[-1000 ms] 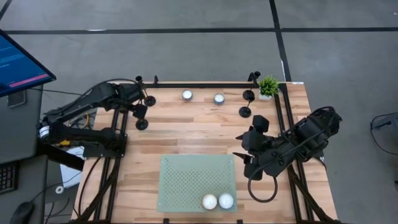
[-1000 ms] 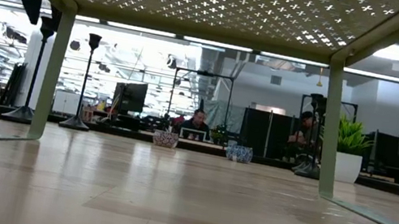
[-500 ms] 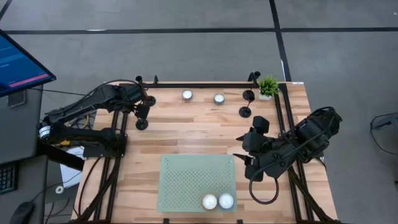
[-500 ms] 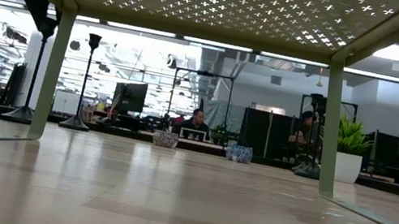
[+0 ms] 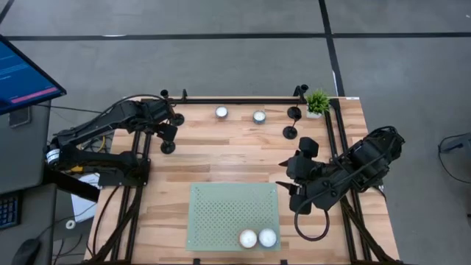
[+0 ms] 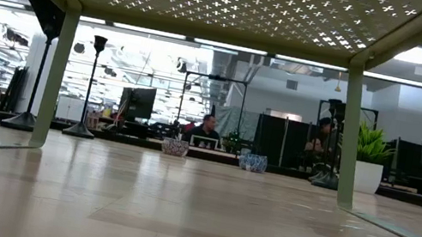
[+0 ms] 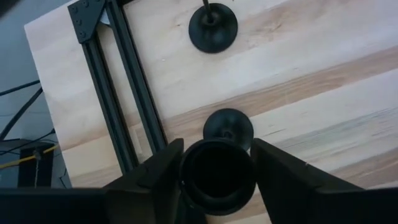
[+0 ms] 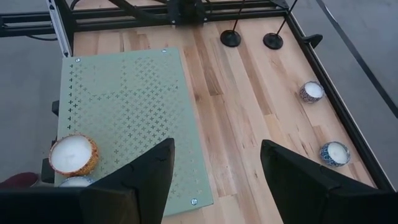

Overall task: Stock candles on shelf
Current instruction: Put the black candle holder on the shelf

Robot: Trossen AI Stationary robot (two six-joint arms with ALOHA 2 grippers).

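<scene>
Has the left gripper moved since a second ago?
Yes. In the high view the left gripper has shifted slightly right, away from the table's left edge, and it now closes around a black candlestick.

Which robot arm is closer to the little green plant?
Right. The right end effector sits below the plant on its side; the left end effector is across the table by a black stand.

2 dark jointed arms (image 5: pixel 103 129), black cables, chunky matte fingers (image 8: pixel 140 180).
</scene>
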